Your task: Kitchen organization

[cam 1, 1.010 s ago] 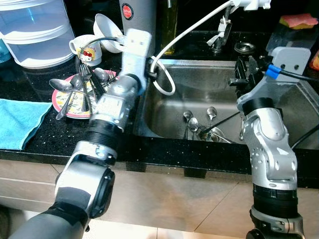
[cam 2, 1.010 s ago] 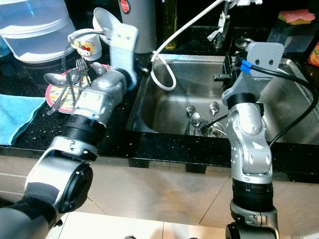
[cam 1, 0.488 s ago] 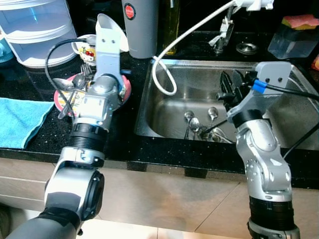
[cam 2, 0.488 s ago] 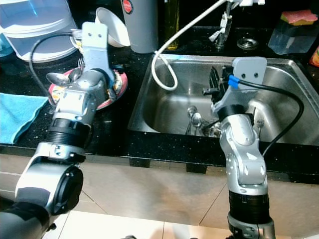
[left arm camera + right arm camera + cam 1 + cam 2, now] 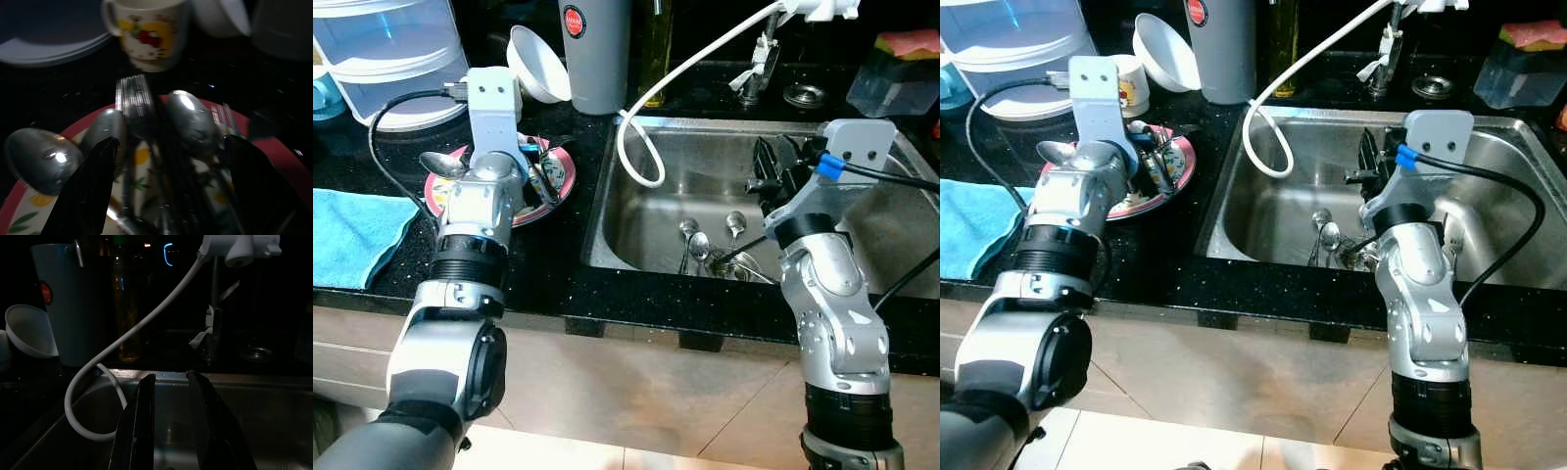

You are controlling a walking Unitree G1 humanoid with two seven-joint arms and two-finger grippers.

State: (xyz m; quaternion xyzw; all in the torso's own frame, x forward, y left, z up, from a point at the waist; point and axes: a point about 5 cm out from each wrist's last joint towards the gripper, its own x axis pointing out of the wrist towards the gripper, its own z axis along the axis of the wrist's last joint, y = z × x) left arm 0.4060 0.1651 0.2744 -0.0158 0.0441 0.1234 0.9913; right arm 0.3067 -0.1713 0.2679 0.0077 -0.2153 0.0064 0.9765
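My left gripper (image 5: 166, 161) — fingers spread wide, holding nothing — hovers over cutlery on the red-rimmed plate (image 5: 558, 181); right gripper (image 5: 171, 396), nearly closed, empty, hangs above the steel sink (image 5: 705, 157) — black granite counter (image 5: 548, 274).

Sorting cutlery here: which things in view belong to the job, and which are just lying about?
Job:
- left gripper, fingers open over the plate of spoons and forks
- spoons in the sink
- right gripper, above the sink

Lying about:
- blue towel
- cartoon mug
- white bowl
- white hose
- plastic container
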